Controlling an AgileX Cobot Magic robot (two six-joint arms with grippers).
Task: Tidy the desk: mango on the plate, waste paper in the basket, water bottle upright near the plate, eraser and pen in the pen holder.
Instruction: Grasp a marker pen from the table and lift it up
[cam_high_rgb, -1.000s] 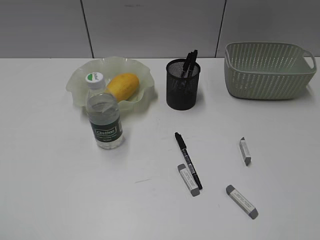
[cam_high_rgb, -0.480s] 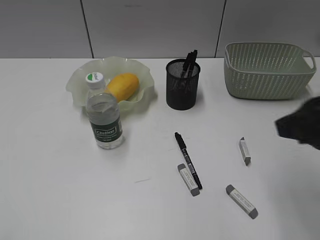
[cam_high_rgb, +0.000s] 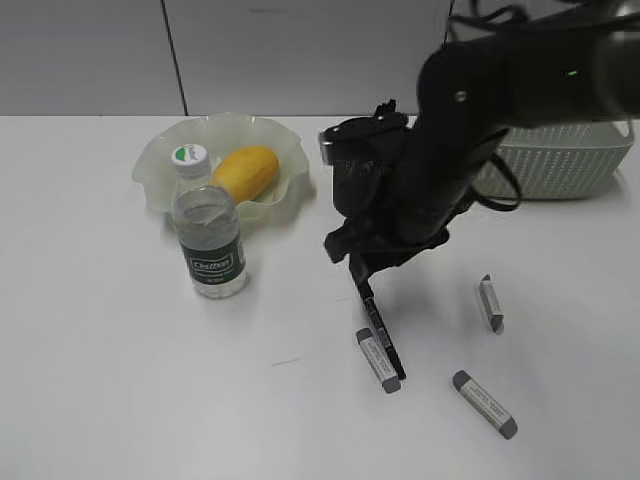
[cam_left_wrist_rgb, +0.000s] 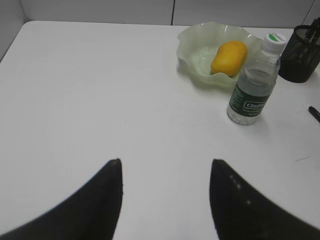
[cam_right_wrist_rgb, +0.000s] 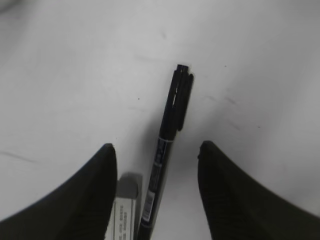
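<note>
One white desk (cam_high_rgb: 120, 400) carries everything. One right arm (cam_high_rgb: 500, 90) reaches across the middle, hiding most of the one green basket (cam_high_rgb: 560, 165) and the pen holder. One ruffled plate (cam_high_rgb: 160, 160) holds one mango (cam_high_rgb: 245, 172), and one water bottle (cam_high_rgb: 208, 235) stands upright just in front of it. Three erasers lie apart: one (cam_high_rgb: 378, 360) touching the loose pen (cam_high_rgb: 385, 345), one (cam_high_rgb: 489, 302) farther right, one (cam_high_rgb: 484, 404) nearest the front edge. The right gripper (cam_right_wrist_rgb: 156, 165) hangs spread over that pen, holding nothing; the left gripper (cam_left_wrist_rgb: 165, 172) is spread above bare desk.
</note>
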